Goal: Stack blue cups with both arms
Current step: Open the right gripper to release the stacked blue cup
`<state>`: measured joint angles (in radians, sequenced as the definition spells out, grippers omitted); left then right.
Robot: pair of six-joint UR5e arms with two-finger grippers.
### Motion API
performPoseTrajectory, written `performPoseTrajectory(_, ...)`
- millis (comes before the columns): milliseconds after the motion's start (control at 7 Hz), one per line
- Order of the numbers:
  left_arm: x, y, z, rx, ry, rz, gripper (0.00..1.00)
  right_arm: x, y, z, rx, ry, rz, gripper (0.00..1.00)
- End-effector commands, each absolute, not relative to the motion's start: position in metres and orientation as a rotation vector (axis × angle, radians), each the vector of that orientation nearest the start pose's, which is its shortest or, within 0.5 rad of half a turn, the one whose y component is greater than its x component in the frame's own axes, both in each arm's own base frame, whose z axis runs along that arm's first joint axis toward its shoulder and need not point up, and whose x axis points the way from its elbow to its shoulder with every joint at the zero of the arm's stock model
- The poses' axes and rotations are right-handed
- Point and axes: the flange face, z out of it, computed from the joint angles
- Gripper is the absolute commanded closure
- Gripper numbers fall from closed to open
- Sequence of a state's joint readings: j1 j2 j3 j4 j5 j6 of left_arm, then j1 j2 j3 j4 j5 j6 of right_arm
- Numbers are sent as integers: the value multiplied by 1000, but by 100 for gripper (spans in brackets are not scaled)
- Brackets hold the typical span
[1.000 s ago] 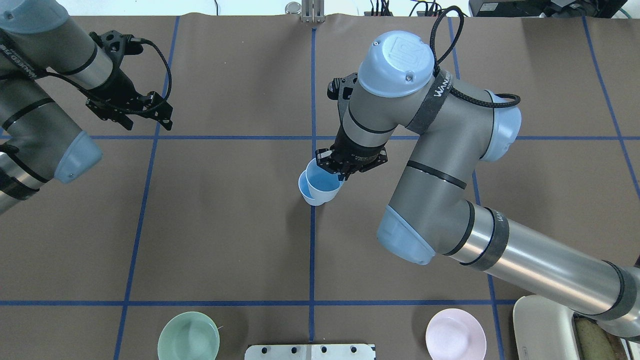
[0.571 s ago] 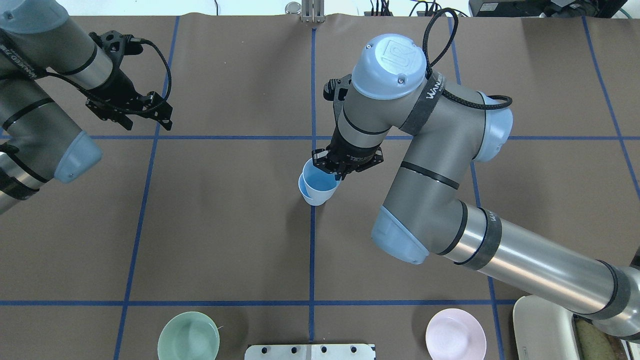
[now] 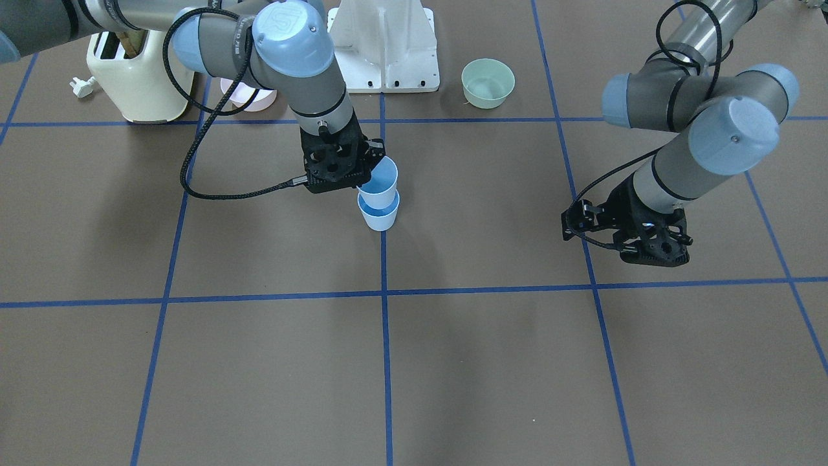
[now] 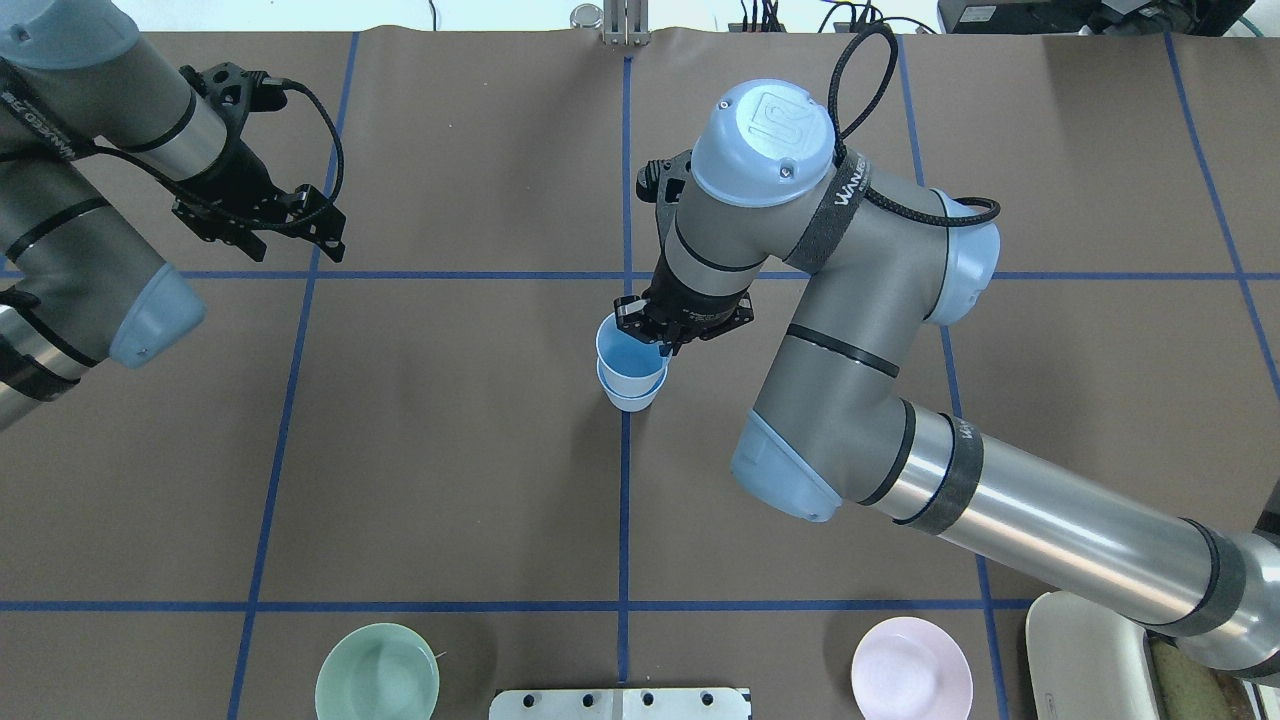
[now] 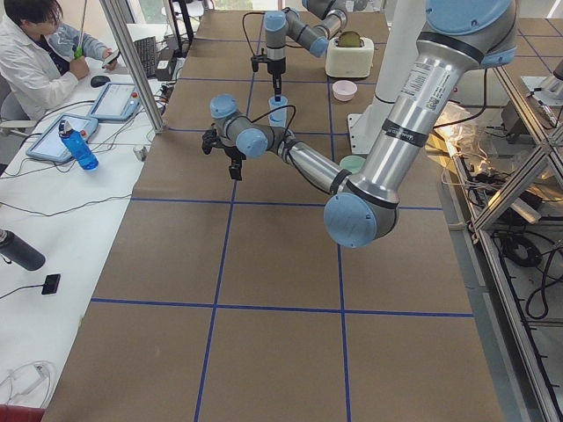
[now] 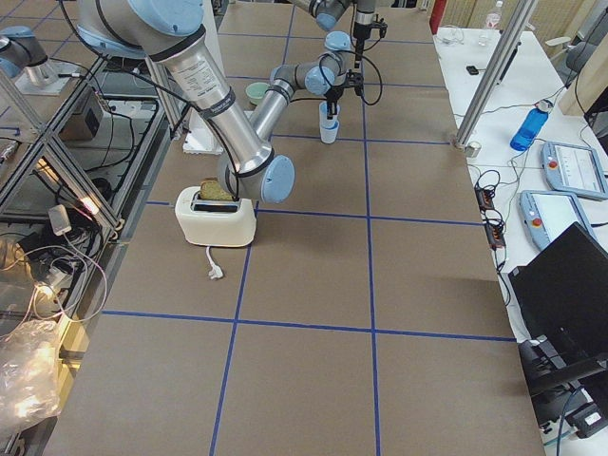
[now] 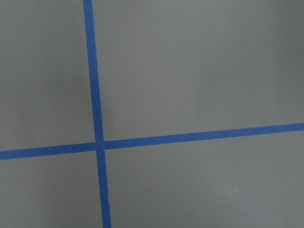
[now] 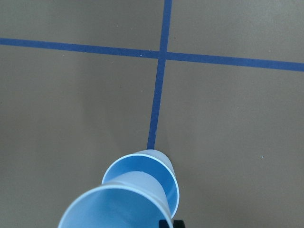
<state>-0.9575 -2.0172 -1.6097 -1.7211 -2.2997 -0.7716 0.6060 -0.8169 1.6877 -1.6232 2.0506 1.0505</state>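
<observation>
Two light-blue cups are at the table's middle, on the centre blue line. The lower cup (image 4: 630, 397) (image 3: 379, 217) stands upright on the table. My right gripper (image 4: 652, 338) (image 3: 366, 171) is shut on the rim of the upper cup (image 4: 626, 353) (image 3: 380, 178) and holds it just over the lower one, its base in the lower cup's mouth. In the right wrist view the held cup (image 8: 114, 209) covers part of the lower cup (image 8: 152, 173). My left gripper (image 4: 295, 238) (image 3: 650, 251) is open and empty, far to the left above a tape crossing.
A green bowl (image 4: 377, 672) and a pink bowl (image 4: 911, 668) stand at the near edge, either side of the white base stand (image 4: 620, 703). A cream toaster (image 3: 132, 77) stands by the pink bowl. An operator (image 5: 35, 53) sits at a side desk.
My right arm has moved left with its cup, from offset to the right of the standing cup to lined up over it. The left arm has not moved.
</observation>
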Motion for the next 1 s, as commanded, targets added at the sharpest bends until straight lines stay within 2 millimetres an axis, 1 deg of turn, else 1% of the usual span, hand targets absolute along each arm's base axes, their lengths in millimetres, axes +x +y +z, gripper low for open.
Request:
performPoseTrajectory(0,322,-574,364,19,927,85,2,-506,-457,161,47,-918,-117,100)
performPoseTrajectory(143,322,-574,364,19,927,85,2,-506,-457,161,47,-918,-117,100)
performPoseTrajectory(286,322,-574,364,19,927,85,2,-506,-457,160,48,-919,-118,61)
performPoseTrajectory(429,322,-574,364,19,927,85,2,-507,-457,163,48,-914,-123,11)
performPoseTrajectory(571,322,-574,364,19,927,85,2,-507,-457,163,50,-915,-126,1)
performPoseTrajectory(857,322,-574,363,20,928,86,2,-505,-458,162,50,-916,-123,1)
